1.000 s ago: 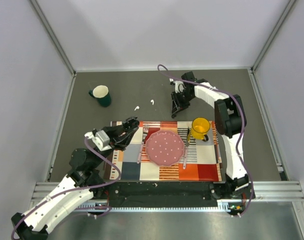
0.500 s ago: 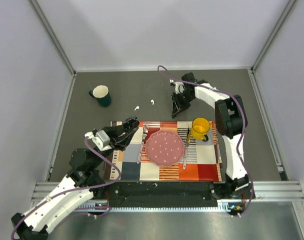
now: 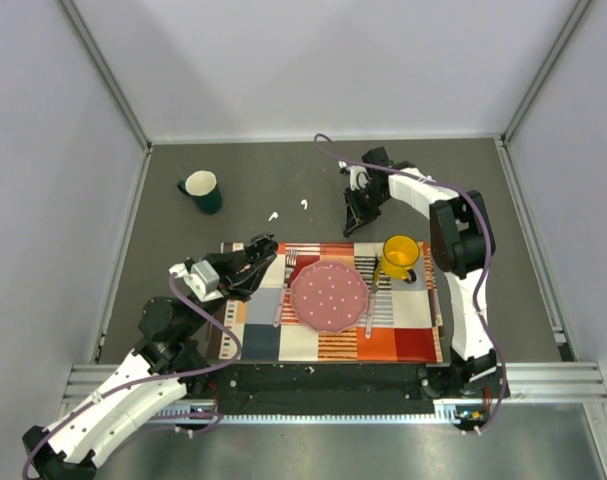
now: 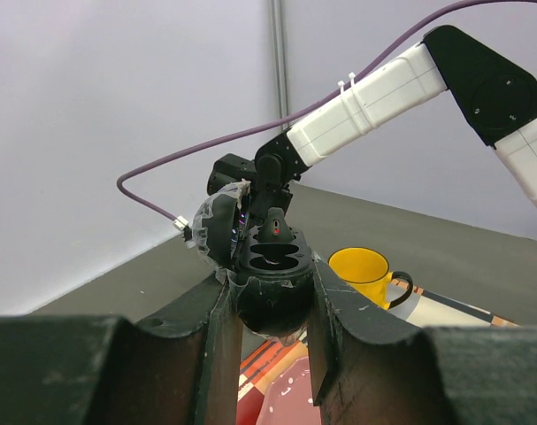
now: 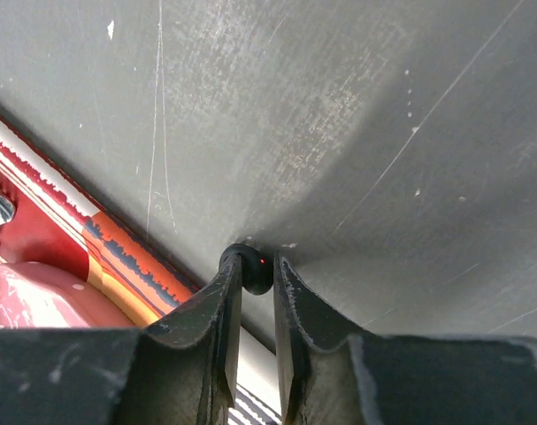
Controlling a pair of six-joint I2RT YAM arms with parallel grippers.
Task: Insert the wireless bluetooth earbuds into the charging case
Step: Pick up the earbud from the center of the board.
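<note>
Left gripper (image 3: 261, 250): clamped on a black rounded plastic charging case (image 4: 272, 297), one finger on each side. The case is lifted off the table over the 10 o'clock corner of the striped patchwork cloth placemat (image 3: 413, 330). Its two pockets and a small red light face the wrist camera.

Right gripper (image 3: 351, 226): closed on a small black round earbud (image 5: 254, 274) that shows a red dot. The tips point down, low over the grey table (image 3: 243, 170), just beside the mat's far edge, at 12 to 1 o'clock from the pink dotted round plate (image 3: 329, 295). Cannot tell whether the earbud touches the table.

Yellow ceramic mug (image 3: 400, 255) stands on the mat at 2 o'clock from the plate. Dark green mug with white inside (image 3: 200, 190) is well apart at 10 o'clock. Two tiny white specks (image 3: 273, 215) lie on the table at 11 o'clock, too small to identify.
</note>
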